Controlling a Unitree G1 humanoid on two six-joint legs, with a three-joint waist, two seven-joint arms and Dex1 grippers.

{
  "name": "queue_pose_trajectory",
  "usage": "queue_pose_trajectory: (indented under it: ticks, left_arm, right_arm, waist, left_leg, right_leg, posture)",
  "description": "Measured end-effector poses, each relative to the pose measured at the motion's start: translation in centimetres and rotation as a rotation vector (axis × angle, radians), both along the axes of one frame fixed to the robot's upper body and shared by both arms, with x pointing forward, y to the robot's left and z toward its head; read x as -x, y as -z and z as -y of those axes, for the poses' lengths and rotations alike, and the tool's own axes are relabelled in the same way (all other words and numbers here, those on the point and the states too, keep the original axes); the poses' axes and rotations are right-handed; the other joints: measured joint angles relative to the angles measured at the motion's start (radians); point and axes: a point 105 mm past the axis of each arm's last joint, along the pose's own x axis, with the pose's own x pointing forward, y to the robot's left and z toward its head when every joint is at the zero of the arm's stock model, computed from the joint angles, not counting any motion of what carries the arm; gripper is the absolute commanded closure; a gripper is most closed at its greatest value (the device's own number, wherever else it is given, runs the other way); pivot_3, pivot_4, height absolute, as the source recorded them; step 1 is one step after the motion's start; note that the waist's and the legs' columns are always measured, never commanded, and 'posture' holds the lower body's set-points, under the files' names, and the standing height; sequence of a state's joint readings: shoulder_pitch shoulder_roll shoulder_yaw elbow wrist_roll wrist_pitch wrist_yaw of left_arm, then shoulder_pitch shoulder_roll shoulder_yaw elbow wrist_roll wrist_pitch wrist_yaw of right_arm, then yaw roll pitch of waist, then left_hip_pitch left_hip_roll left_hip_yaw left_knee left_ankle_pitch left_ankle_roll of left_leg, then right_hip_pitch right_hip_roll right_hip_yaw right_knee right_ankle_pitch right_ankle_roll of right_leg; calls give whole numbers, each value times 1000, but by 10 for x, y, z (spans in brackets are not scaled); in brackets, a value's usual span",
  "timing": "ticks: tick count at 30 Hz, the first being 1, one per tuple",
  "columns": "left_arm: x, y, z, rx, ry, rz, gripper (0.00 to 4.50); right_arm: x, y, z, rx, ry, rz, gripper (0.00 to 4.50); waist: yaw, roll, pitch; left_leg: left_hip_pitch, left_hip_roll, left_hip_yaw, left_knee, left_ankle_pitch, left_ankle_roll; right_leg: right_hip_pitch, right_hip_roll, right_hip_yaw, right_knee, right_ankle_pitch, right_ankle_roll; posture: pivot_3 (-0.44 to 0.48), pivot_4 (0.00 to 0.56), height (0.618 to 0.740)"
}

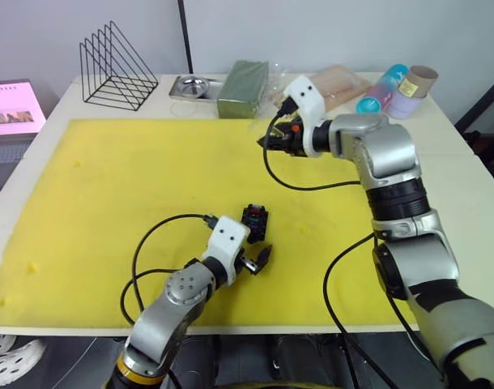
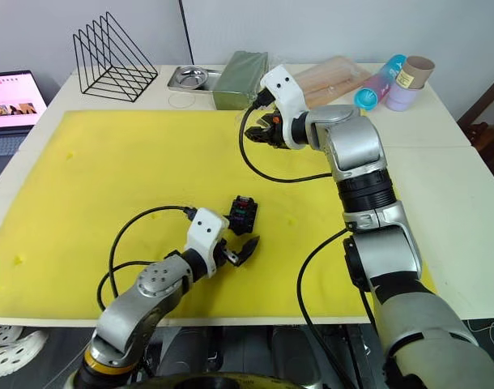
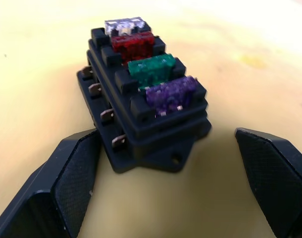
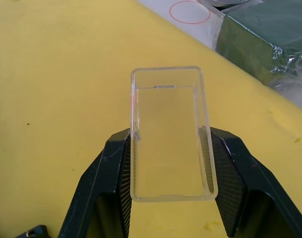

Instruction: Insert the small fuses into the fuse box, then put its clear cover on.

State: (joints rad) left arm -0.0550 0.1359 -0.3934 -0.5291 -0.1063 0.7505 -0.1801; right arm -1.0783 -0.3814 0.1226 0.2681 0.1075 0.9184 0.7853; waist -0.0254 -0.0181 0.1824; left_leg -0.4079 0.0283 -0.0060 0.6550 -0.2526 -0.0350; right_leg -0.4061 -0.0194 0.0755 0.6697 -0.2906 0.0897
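The black fuse box (image 3: 141, 134) stands on the yellow mat (image 1: 109, 178), near the front middle (image 1: 254, 220). Four small fuses sit in its top slots in a row: pale grey (image 3: 124, 26), red (image 3: 133, 45), green (image 3: 151, 69) and purple (image 3: 171, 94). My left gripper (image 1: 255, 258) is open just in front of the box, its fingers (image 3: 74, 168) wide apart on either side of the near end. At the mat's far edge, my right gripper (image 1: 269, 141) is shut on the clear cover (image 4: 171, 134), with its fingers (image 4: 116, 163) pressed on the two long sides.
Behind the mat stand a wire rack (image 1: 113, 65), a metal tray (image 1: 194, 85), a dark green block (image 1: 244, 87), a clear bag of sticks (image 1: 340, 81) and some cups (image 1: 401, 89). A laptop (image 1: 12, 105) is at the far left.
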Motion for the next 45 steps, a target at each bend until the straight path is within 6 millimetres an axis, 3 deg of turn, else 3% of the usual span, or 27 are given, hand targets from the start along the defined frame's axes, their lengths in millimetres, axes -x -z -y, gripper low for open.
queue_pose_trajectory:
  ticks: [8,11,14,21,26,29,34,38,45]
  left_arm:
    - [-14,1,11,0,-60,20,0]
    - [-16,2,10,-8,-69,24,605]
    - [-19,1,8,-20,-84,32,1552]
    - [-26,0,7,-27,-60,42,1661]
    - [-37,-4,-4,-42,116,56,1661]
    - [-45,-10,-17,-54,260,66,1661]
    - [-49,-14,-33,-105,531,58,1661]
    - [-49,-18,-45,-161,829,59,1661]
    - [-48,-12,-37,-176,1022,104,1661]
  right_arm:
    - [4,-2,-1,2,6,9,2695]
    - [5,-2,3,4,17,14,2695]
    - [7,1,7,5,31,6,2695]
    - [28,2,23,22,30,4,2695]
    - [58,-1,43,95,-23,10,2695]
    - [81,1,42,131,-117,-9,2695]
    - [107,3,34,158,-247,-29,2695]
    - [131,17,13,183,-387,-71,2695]
    - [135,34,-13,200,-444,-111,2695]
  waist:
    - [11,0,0]
    - [11,0,0]
    - [9,0,0]
    - [12,0,0]
    - [6,0,0]
    - [3,1,0]
    - [6,0,1]
    - [8,1,1]
    - [8,0,1]
  left_leg:
    - [0,-1,0,4,0,0]
    - [0,-1,0,4,0,0]
    - [0,-1,0,4,0,0]
    - [-1,-1,-1,5,0,0]
    - [-1,0,0,4,0,0]
    - [-1,2,1,4,0,0]
    - [-2,2,1,3,0,0]
    - [-3,2,2,2,0,0]
    - [-7,2,1,4,0,0]
  right_leg:
    - [2,0,0,0,1,2]
    - [2,0,0,0,1,2]
    - [2,1,0,-1,1,2]
    - [2,1,0,-1,1,2]
    - [2,4,0,-2,1,1]
    - [1,6,0,-3,1,0]
    - [0,7,-1,-4,1,0]
    - [0,7,-1,-5,1,-1]
    - [-4,7,-2,-4,1,0]
  posture:
    - [0,150,740]
    - [0,150,740]
    - [0,150,740]
    - [0,150,740]
    - [0,150,740]
    - [0,150,740]
    - [0,150,740]
    - [0,150,740]
    - [0,150,740]
